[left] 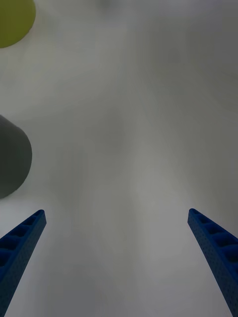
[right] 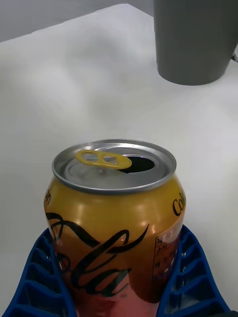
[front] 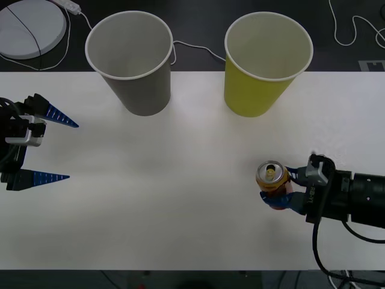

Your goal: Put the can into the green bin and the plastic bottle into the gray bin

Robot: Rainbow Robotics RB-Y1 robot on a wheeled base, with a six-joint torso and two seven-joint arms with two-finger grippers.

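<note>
Where the right pincer (right: 119,292) clamps the can (right: 114,218), opened tab.

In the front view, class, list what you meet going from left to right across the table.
Left tool, open → gray bin → green bin → can → right tool, shut on the can.

The left gripper (front: 61,150) has two long, tapered blue fingers (left: 22,242) with a ribbed, lattice-like inner face, mounted on a black body with a silver metal bracket. The right gripper (front: 283,188) carries the same blue ribbed fingers (right: 193,282) on a black cylindrical wrist with small white lettering. A black cable loops beneath that wrist.
</note>
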